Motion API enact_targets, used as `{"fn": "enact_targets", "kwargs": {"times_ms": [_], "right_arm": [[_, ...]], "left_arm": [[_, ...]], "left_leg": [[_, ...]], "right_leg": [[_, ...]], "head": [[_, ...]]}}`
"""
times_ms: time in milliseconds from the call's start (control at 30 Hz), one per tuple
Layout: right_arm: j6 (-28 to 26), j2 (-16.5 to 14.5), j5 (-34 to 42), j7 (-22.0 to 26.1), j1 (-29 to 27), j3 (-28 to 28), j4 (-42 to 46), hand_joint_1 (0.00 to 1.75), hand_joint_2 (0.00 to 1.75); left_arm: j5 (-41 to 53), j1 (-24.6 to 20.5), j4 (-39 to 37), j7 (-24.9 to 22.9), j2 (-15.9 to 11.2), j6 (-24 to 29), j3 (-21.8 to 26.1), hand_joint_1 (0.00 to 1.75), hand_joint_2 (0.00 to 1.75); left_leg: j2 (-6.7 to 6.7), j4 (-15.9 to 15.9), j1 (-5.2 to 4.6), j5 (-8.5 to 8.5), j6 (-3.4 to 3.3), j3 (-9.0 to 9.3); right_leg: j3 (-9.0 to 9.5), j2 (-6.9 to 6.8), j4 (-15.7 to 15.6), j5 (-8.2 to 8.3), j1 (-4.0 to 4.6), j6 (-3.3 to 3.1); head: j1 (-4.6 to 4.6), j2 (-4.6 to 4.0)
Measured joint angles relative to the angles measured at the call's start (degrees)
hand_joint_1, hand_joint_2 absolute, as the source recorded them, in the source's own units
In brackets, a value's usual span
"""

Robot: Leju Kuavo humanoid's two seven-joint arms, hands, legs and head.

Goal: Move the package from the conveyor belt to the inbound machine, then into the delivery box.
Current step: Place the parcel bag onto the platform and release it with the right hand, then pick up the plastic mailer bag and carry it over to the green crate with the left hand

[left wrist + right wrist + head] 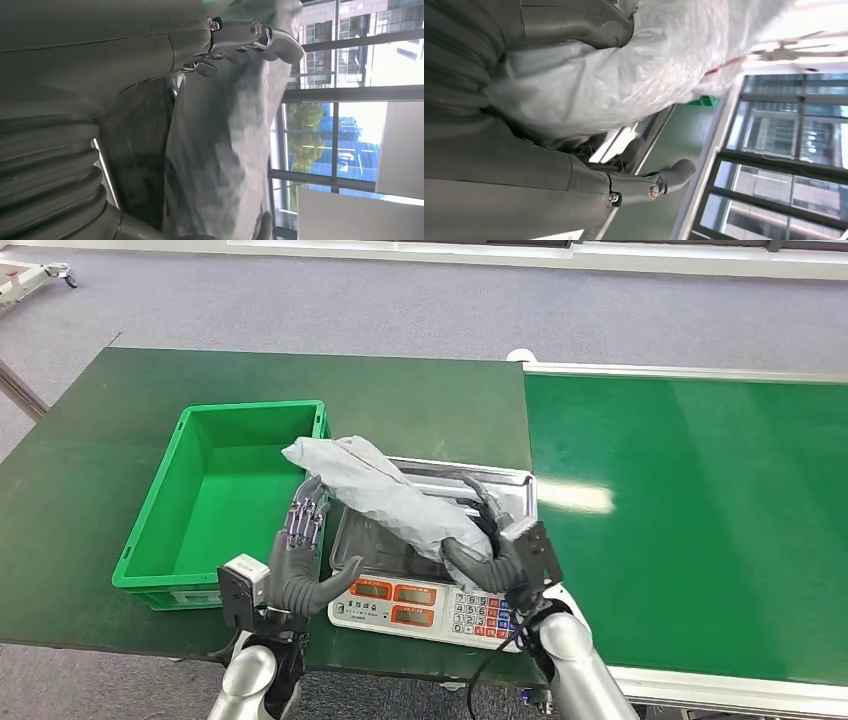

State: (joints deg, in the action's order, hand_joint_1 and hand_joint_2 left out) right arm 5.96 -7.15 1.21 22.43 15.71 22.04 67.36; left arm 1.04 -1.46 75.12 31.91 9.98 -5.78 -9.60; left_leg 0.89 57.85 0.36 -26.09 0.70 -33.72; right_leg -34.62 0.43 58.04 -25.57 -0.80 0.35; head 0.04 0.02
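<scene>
Right hand grasped grey package (385, 495) above scale (420, 605); left hand (300, 560) open beside it; green box (150, 540) adjacent.

High head view down onto table (100, 470); two turned wrist close-ups, all sharing the grey package (385, 495).

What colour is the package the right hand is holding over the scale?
Light grey, a crinkled plastic bag; it shows best in the head view.
</scene>
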Motion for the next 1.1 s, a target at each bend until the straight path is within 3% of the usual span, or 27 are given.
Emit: {"fn": "enact_targets", "kwargs": {"times_ms": [267, 433, 633, 800, 900, 1000, 1100], "right_arm": [[3.8, 2.1, 4.8, 2.8, -6.2, -9.4, 0.9, 0.00, 1.75], [9.8, 2.2, 5.8, 3.2, -6.8, -13.8, -0.6, 0.00, 1.75], [16.8, 2.3, 8.7, 4.0, -6.2, -17.9, -3.5, 0.00, 1.75], [19.7, 2.3, 9.3, 4.2, -4.6, -18.8, -5.8, 0.00, 1.75], [21.2, 2.2, 9.1, 4.1, -3.5, -18.8, -6.8, 0.00, 1.75], [22.1, 2.2, 9.1, 3.9, -2.1, -18.6, -8.1, 0.00, 1.75], [22.4, 2.2, 9.4, 3.8, -0.7, -18.1, -9.5, 0.00, 1.75]], "left_arm": [[5.6, 1.2, 0.7, 2.1, -0.6, 2.7, 0.0, 0.00, 1.75], [14.0, 0.1, 1.1, 3.6, -0.8, 6.4, 0.0, 0.00, 1.75], [25.7, -3.6, 1.4, 3.7, -1.4, 12.7, -1.3, 0.00, 1.75], [36.7, -9.7, -2.4, 0.9, -1.9, 20.4, -3.9, 0.00, 1.75], [40.3, -14.9, -8.3, 0.0, -2.3, 16.5, -6.3, 0.00, 1.75], [44.7, -21.6, -17.7, 1.8, -3.0, 6.4, -10.4, 0.00, 1.75], [51.5, -28.9, -29.0, 4.6, -3.7, -2.2, -17.6, 0.00, 1.75]], "left_leg": [[-0.02, 0.0, -0.01, -0.06, -0.04, -0.01], [-0.05, 0.0, 0.00, -0.04, -0.02, 0.02], [-0.05, 0.0, 0.00, 0.01, 0.01, 0.04], [-0.05, 0.0, 0.00, 0.06, -0.01, 0.06], [-0.05, 0.0, 0.00, 0.12, 0.00, 0.05], [-0.05, 0.0, 0.00, 0.22, 0.03, 0.04], [-0.05, 0.0, -0.01, 0.32, 0.03, 0.03]], "right_leg": [[-0.01, 0.00, 0.0, -0.01, -0.01, 0.00], [0.00, 0.01, 0.0, 0.00, 0.00, 0.00], [0.03, 0.00, 0.0, 0.05, 0.00, -0.03], [0.04, 0.01, 0.0, 0.11, 0.00, -0.02], [0.04, 0.00, 0.0, 0.18, 0.00, -0.04], [0.02, 0.00, 0.0, 0.28, 0.00, -0.05], [0.01, 0.02, 0.0, 0.36, -0.01, -0.05]], "head": [[0.02, 0.00], [0.01, 0.00], [0.02, 0.00], [0.02, 0.00], [0.01, 0.00], [0.01, 0.00], [0.02, 0.00]]}}
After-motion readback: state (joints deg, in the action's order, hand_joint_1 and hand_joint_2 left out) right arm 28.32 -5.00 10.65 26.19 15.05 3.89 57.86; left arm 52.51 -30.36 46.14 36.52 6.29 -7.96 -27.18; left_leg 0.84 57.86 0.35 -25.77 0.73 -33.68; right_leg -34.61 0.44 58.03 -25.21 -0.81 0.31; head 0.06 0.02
